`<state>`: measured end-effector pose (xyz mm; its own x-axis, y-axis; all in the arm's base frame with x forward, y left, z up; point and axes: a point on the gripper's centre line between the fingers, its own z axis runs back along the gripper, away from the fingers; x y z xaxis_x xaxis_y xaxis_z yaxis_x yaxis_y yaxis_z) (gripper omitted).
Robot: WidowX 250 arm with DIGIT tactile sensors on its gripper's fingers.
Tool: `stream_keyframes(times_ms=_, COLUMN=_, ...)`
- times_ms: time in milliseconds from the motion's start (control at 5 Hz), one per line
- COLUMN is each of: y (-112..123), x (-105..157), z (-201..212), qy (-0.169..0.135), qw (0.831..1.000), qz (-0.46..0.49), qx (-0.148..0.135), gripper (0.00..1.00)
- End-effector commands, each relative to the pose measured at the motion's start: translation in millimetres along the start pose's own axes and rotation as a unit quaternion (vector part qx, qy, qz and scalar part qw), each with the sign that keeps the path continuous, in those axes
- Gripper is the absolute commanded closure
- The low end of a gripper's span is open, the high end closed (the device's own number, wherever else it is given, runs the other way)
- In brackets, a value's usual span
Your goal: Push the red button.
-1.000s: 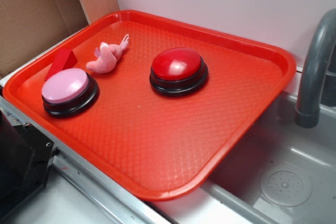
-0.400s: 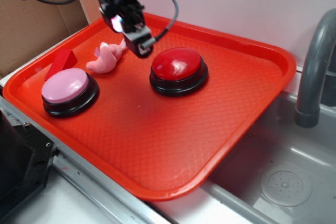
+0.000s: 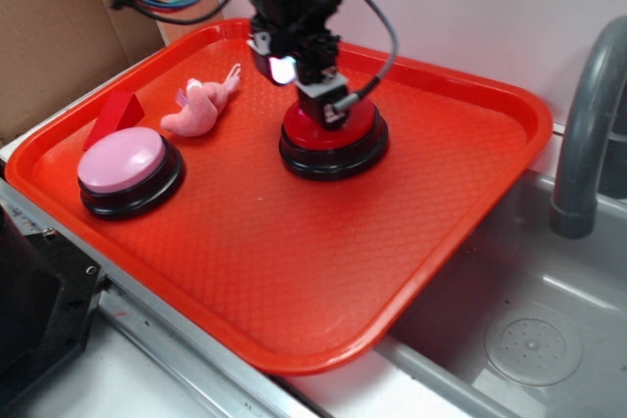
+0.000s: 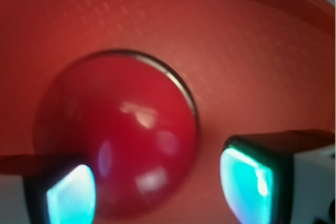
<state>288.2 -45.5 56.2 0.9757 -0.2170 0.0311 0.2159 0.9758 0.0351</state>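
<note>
The red button [image 3: 363,128], a glossy dark-red dome on a black base, sits near the middle of the red tray [image 3: 294,271]. My gripper [image 3: 327,108] hangs right over the dome's left part, close above or touching it; contact is not clear. In the wrist view the dome [image 4: 121,140] fills the lower left. My gripper [image 4: 157,187] is open, its glowing pads [image 4: 247,182] standing wide apart with the dome between them, nearer the left pad.
A pink-topped button [image 3: 122,161] stands at the tray's left, with a small red wedge [image 3: 116,116] and a pink plush toy [image 3: 201,107] behind it. A grey sink [image 3: 529,330] and faucet [image 3: 588,134] lie to the right. Cardboard [image 3: 59,26] stands at the back left.
The gripper came into view from the upper left, then moved right and down from beside the plush toy to over the red button.
</note>
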Motion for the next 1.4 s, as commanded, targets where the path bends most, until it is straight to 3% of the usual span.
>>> stream_keyframes(times_ms=0, y=-2.0, x=8.5, z=-2.2, qy=-0.001, qw=1.0, qz=-0.012, qx=0.005, gripper=0.0)
stream_keyframes(times_ms=400, y=10.2, x=-28.5, z=86.4, qy=-0.035, qw=0.999, qz=0.005, qx=0.032, gripper=0.0)
stream_keyframes(times_ms=600, y=12.5, x=-36.7, z=104.8, qy=-0.028, qw=0.999, qz=0.028, qx=0.012, gripper=0.0)
stream_keyframes(times_ms=1200, y=9.8, x=-49.8, z=120.4, qy=-0.014, qw=0.999, qz=0.023, qx=0.031, gripper=0.0)
